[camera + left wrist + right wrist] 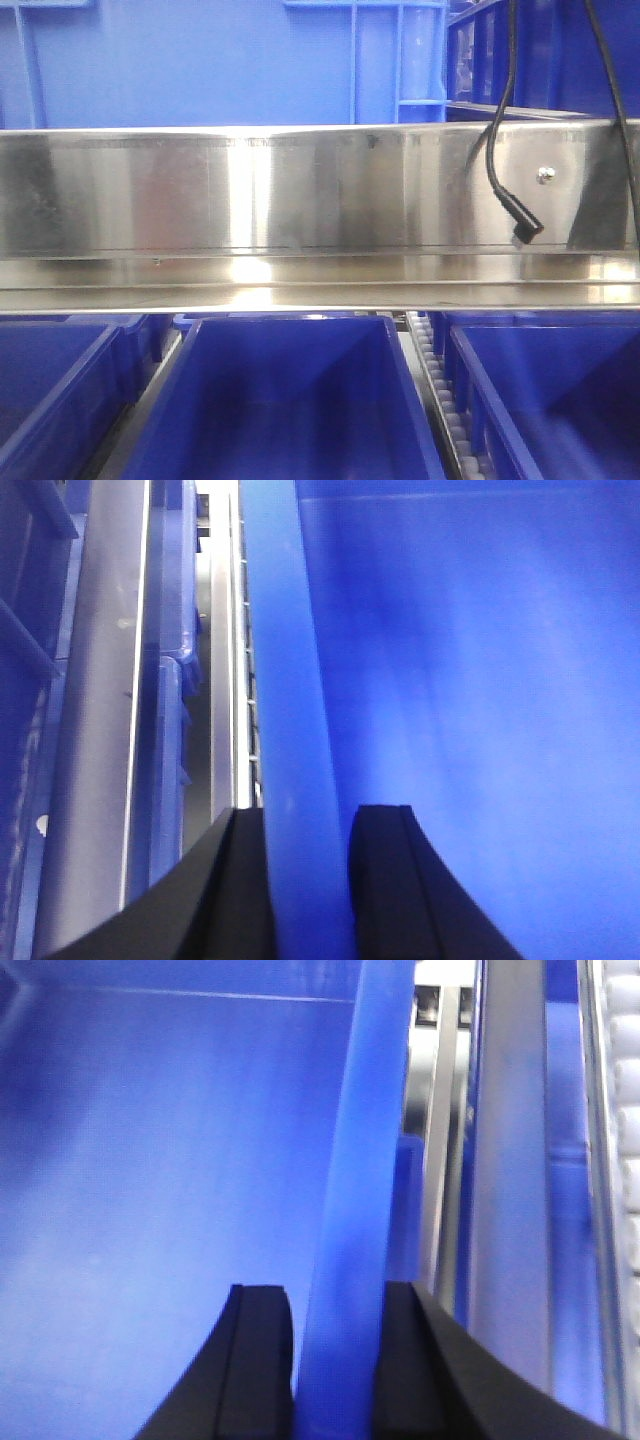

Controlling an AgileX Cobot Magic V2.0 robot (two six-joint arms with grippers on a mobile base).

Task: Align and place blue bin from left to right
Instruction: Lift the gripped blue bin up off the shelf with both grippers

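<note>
closest in, the left gripper (308,825) has its black fingers (385,880) either side of the blue bin (480,680), clamped on its left wall, one inside and one outside, both touching plastic. the right gripper (335,1300) is pinched the same way on the opposite wall, so the bin sits between the two arms. its smooth inside runs away from both cameras. outside the left wall lie a metal rail (222,680) and a neighbouring bin (170,730); outside the right wall, a white roller track (622,1160). out front, three lower bins (290,400) sit under a shiny steel beam (300,190), a black cable (500,130) dangles, and a ribbed blue crate (200,60) stands behind. which of these is the gripped one, i cannot tell.
</note>
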